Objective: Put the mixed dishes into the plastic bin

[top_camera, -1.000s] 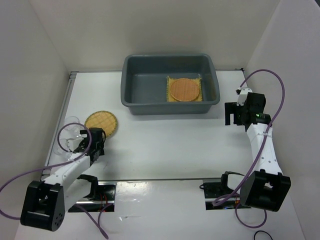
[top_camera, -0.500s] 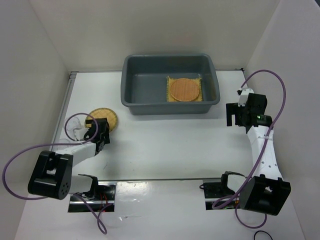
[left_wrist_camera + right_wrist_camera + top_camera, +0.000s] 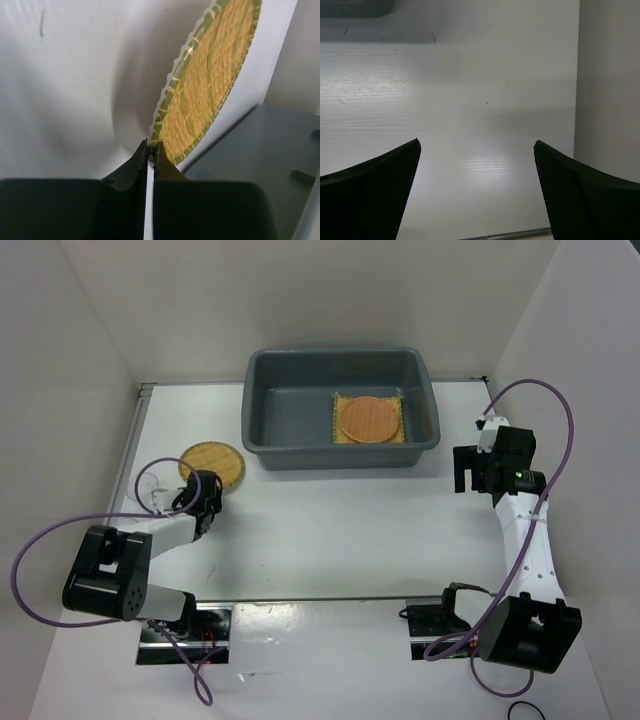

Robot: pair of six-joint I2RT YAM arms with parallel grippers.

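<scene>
A round orange-yellow woven plate (image 3: 214,461) lies on the white table left of the grey plastic bin (image 3: 262,452). My left gripper (image 3: 205,486) reaches it from the near side and is shut on its near rim. The wrist view shows the black fingertips (image 3: 161,150) pinched on the plate (image 3: 210,85) edge, with the bin (image 3: 280,155) wall beyond. Inside the bin a second woven plate (image 3: 369,420) rests on a square yellow mat (image 3: 341,401). A clear cup (image 3: 150,487) stands just left of my left arm. My right gripper (image 3: 468,476) (image 3: 477,145) hovers open over bare table.
White walls enclose the table on the left, back and right. A purple cable (image 3: 60,540) loops beside the left arm. The right wall (image 3: 610,75) rises close to my right gripper.
My left gripper moved from beside the clear cup up to the plate and shut on its rim. The plate slid slightly away. The right arm barely moved.
</scene>
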